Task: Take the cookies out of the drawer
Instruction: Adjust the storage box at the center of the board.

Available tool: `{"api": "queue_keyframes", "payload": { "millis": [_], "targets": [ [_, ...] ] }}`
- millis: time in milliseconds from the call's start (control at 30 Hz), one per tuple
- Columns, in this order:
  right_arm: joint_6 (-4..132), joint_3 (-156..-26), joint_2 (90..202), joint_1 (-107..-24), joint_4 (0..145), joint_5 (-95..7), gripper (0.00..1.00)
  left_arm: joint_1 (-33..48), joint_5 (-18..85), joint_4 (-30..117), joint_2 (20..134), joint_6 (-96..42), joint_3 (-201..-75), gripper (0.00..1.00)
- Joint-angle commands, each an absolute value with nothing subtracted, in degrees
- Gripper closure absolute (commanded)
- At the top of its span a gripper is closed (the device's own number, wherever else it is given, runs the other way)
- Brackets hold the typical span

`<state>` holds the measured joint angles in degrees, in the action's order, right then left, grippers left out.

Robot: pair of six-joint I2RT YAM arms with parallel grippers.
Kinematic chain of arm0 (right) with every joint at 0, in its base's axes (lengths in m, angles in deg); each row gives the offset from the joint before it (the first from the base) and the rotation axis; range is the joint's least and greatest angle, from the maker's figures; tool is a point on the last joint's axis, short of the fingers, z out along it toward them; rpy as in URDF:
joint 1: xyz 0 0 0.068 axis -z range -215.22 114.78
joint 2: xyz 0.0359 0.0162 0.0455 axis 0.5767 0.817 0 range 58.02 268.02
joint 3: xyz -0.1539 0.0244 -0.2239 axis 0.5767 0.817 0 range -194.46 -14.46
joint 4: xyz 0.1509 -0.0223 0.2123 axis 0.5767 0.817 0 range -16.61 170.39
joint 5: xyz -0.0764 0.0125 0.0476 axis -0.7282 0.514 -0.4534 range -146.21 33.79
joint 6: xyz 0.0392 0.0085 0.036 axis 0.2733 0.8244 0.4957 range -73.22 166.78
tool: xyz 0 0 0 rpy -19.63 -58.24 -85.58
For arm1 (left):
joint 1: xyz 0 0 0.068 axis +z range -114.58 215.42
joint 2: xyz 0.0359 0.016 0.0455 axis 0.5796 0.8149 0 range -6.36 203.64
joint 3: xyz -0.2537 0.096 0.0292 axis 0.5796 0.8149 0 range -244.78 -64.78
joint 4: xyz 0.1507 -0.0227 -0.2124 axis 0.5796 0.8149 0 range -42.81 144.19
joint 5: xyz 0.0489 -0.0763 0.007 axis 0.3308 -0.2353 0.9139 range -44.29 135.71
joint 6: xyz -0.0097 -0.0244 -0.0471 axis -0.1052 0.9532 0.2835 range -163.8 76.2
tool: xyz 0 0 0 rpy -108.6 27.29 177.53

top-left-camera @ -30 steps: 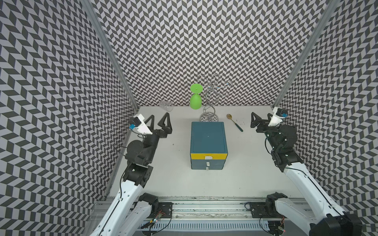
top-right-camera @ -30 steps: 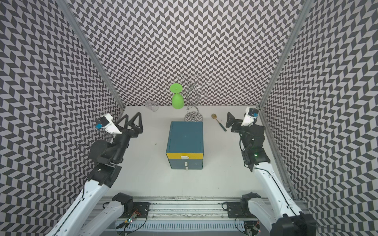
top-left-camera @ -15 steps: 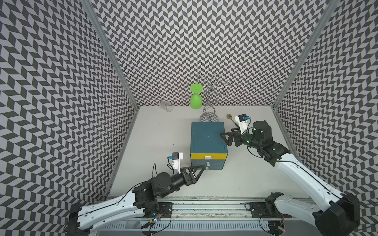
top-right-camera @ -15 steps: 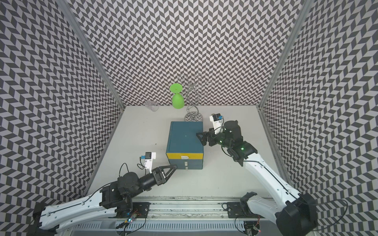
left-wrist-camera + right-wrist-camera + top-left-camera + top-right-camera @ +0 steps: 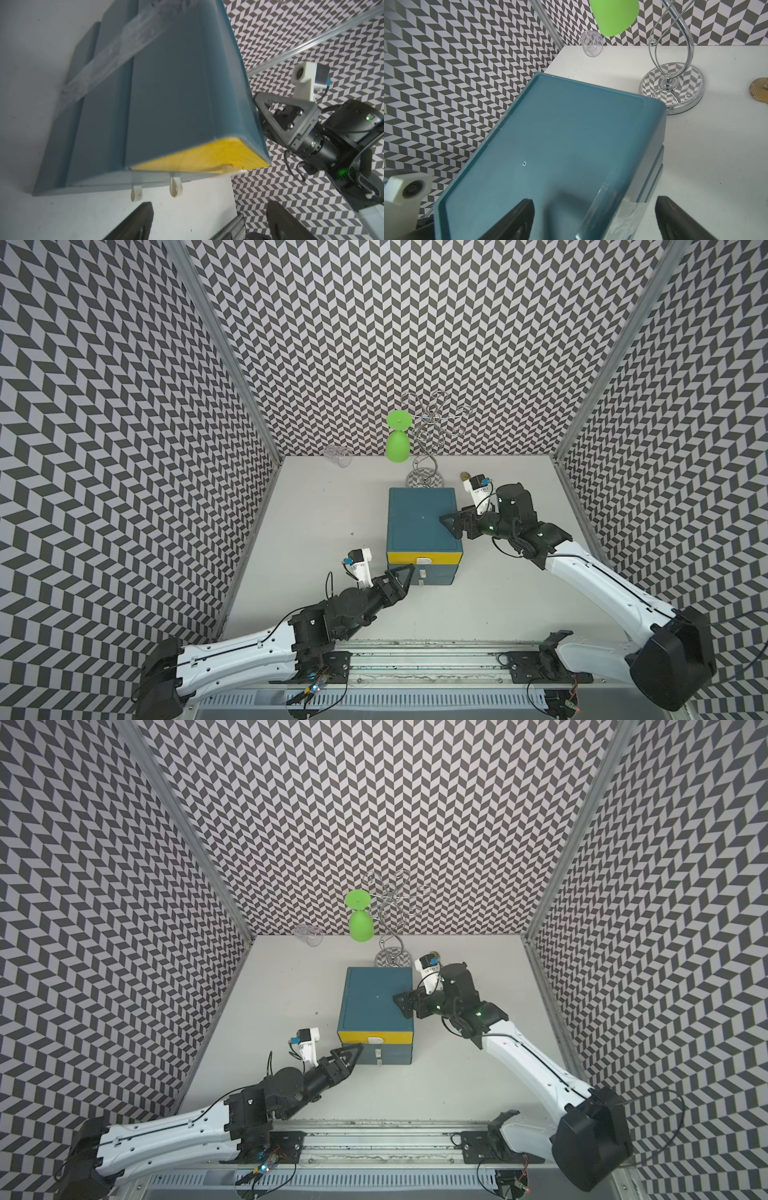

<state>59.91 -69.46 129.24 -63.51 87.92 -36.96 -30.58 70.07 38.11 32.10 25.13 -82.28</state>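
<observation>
The drawer unit [image 5: 422, 516] is a teal box in mid-table with a yellow top drawer front [image 5: 424, 558] and teal fronts below, all pushed in. The cookies are hidden. Small white loop handles [image 5: 176, 188] stick out of the fronts. My left gripper [image 5: 409, 570] hovers well above the table by the front's left corner, open and empty; in the left wrist view its fingers [image 5: 137, 222] frame bare table just short of the handles. My right gripper [image 5: 446, 522] is open and straddles the box's top right edge [image 5: 623, 187], holding nothing.
Behind the box stands a chrome wire stand [image 5: 428, 456] with an upturned green goblet [image 5: 397, 443] hanging from it. A clear glass [image 5: 338, 456] lies at the back left. A gold-coloured spoon [image 5: 760, 89] lies near the stand's base. Patterned walls close three sides; a metal rail [image 5: 415, 659] runs along the front.
Both arms swung in from the sides to the drawer unit. My left gripper has come down to its front; my right gripper has reached the top's right edge.
</observation>
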Motion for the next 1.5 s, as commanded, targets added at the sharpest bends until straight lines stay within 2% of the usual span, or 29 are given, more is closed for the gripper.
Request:
{"api": "queue_keyframes", "payload": {
  "millis": [0, 100, 233, 367, 600, 733, 833, 1000, 1100, 1267, 1467],
  "targets": [
    [60.61, -68.53, 129.49, -64.01, 84.75, -37.56, 0.08, -26.71, 65.60, 33.05, 33.46, 23.56, -80.78, 0.13],
    [61.06, -68.07, 129.68, -64.19, 84.31, -37.41, 0.11, -24.75, 63.63, 31.30, 36.25, 22.67, -81.50, 0.20],
    [61.74, -67.22, 129.62, -64.45, 83.99, -37.93, 0.14, -21.41, 60.32, 28.51, 40.37, 21.87, -82.50, 0.24],
    [62.16, -66.41, 129.22, -64.72, 83.94, -37.65, 0.17, -17.08, 58.08, 28.11, 43.28, 20.08, -84.10, 0.24],
    [62.99, -65.01, 129.10, -65.54, 82.89, -37.60, 0.18, -9.64, 51.20, 25.41, 48.09, 16.37, -87.05, 0.23],
    [62.75, -65.25, 129.39, -65.63, 83.58, -38.09, 0.18, -10.44, 49.99, 26.02, 44.00, 17.88, -84.81, 0.18],
    [62.69, -65.13, 129.38, -65.58, 83.38, -38.06, 0.18, -11.49, 49.90, 25.16, 36.60, 21.15, -79.69, 0.14],
    [63.54, -64.93, 130.36, -65.64, 82.56, -36.73, 0.18, -14.33, 49.62, 17.18, 28.84, 26.84, -73.35, 0.12],
    [63.91, -64.97, 131.36, -65.63, 82.34, -36.02, 0.19, -15.71, 49.01, 14.85, 30.76, 28.16, -74.40, 0.12],
    [63.58, -65.79, 132.49, -65.66, 83.63, -36.00, 0.20, -15.74, 45.21, 5.07, 40.65, 32.86, -75.42, 0.13],
    [63.78, -65.76, 131.66, -65.78, 83.94, -36.62, 0.21, -15.73, 47.85, 2.84, 46.64, 36.47, -76.58, 0.14]
  ]
}}
